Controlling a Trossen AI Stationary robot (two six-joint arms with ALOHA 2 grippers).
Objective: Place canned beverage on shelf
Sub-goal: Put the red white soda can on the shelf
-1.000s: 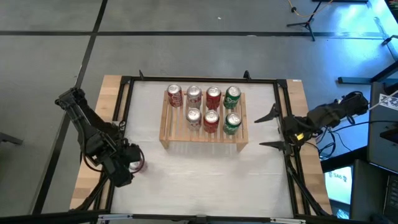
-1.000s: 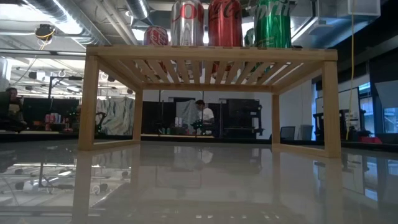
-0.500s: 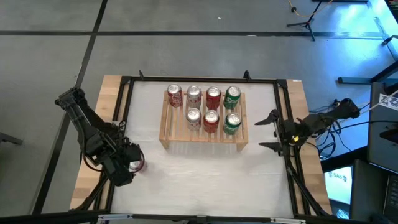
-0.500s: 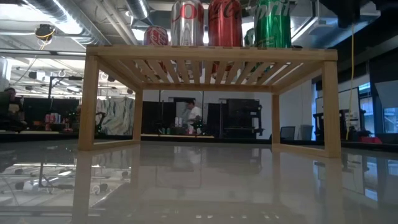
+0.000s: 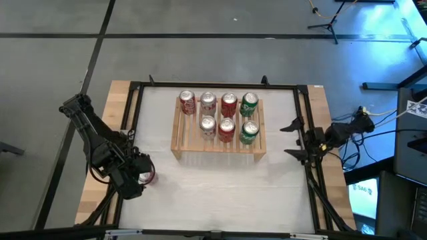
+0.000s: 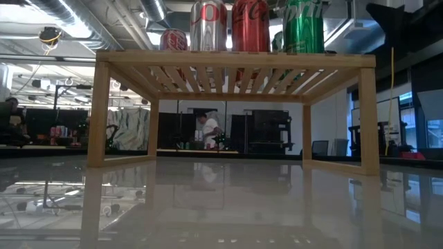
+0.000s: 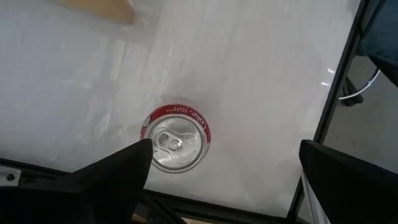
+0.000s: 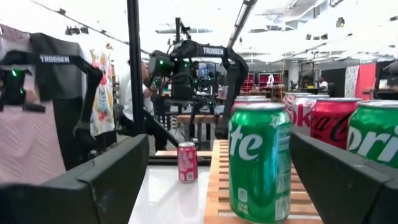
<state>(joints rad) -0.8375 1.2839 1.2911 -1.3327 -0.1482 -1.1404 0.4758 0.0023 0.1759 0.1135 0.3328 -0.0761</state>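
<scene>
Seven cans (image 5: pixel 227 115) stand on the shelf (image 5: pixel 180 145), long axis left-right; left tool (image 5: pixel 137 179) spread over a red can (image 7: pixel 176 137), right tool (image 5: pixel 294 139) released.

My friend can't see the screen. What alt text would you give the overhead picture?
Seen from above, a light wooden shelf on a white table holds seven cans, four in the far row and three in the near row. The left gripper hangs open over a lone red can at the table's near left, and the right gripper waits open at the right edge.
</scene>
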